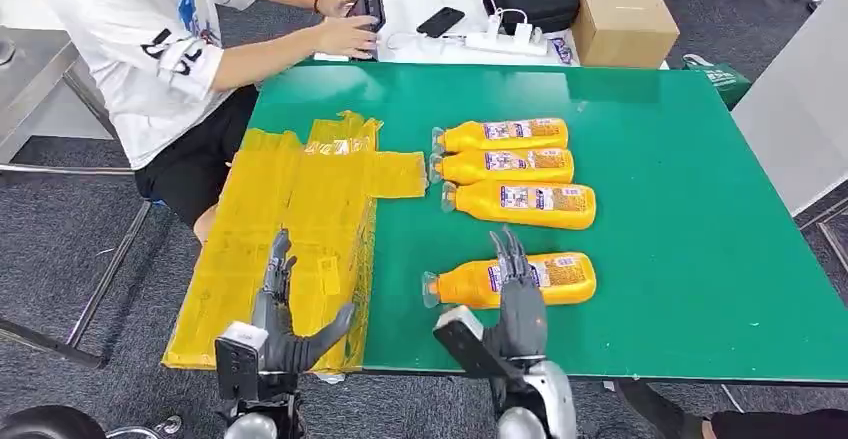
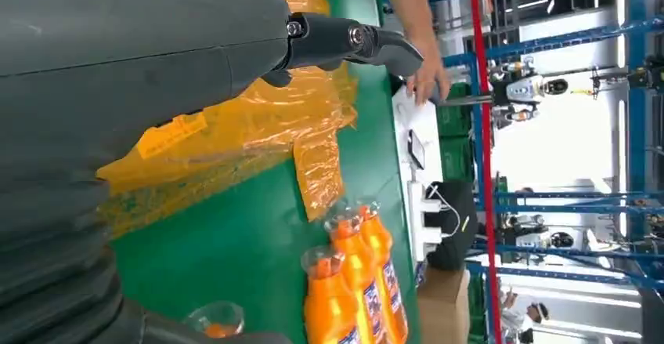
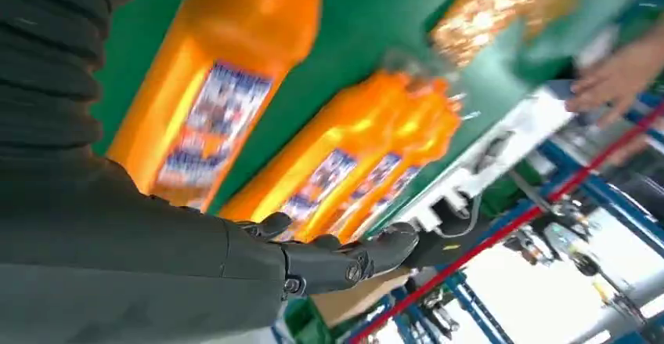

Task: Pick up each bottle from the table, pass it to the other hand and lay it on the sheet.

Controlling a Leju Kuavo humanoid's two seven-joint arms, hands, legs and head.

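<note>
Lying on its side on the green table (image 1: pixel 700 259), the nearest orange bottle (image 1: pixel 560 277) is seen right under the right hand (image 1: pixel 515 289). The hand is held over the middle of the bottle with its fingers spread apart, and nothing is held in it yet. Three more orange bottles (image 1: pixel 510 167) are laid side by side farther back, well apart from the near one. The left hand (image 1: pixel 285 324) is held open over the yellow plastic sheet (image 1: pixel 300 199), which is spread on the left part of the table and hangs over its edge.

The bottle looks full, so it is likely to be a bit heavy. Its plastic looks smooth and round, so it could slip or roll away. It would best be grabbed around the fat middle, on the label, not at the thin neck by the clear cap (image 1: pixel 431 288). Room should be left for the other hand to take it.
</note>
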